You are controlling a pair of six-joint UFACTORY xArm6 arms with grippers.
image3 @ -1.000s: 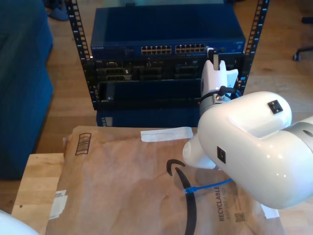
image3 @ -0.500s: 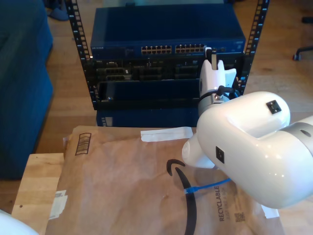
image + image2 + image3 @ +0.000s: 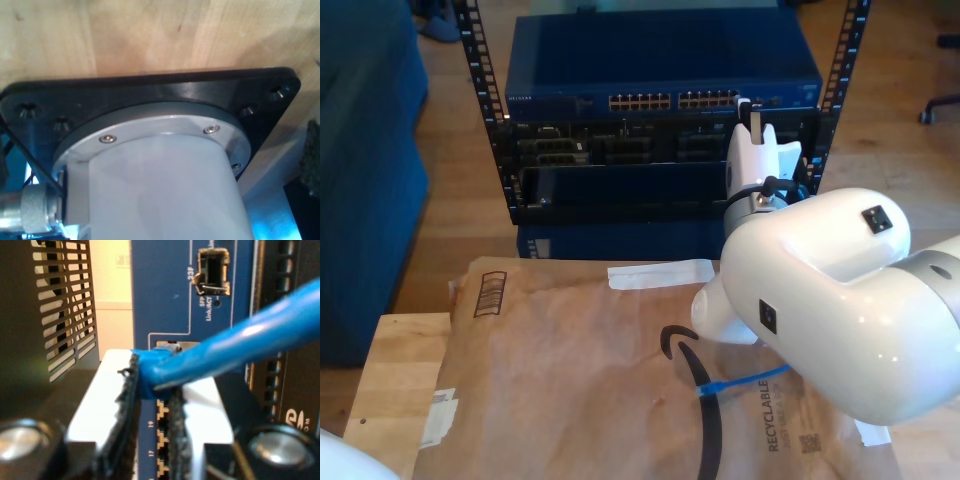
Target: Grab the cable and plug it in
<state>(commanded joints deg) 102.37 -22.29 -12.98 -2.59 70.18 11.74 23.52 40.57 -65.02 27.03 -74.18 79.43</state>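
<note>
Rack switch behind; second gripper jaws pinching cable, plug tip blurred; first gripper's jaws untellable.

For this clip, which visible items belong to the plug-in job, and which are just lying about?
Part of the job:
- blue cable, pinched in my second tool
- blue network switch with its port row

Lying about:
- brown paper mailer
- white tape strip
- wooden board

The clear plug tip of the thin bright-blue network cable pokes out past my second gripper's pads. In the exterior view, my white arm covers most of the cable.
</note>
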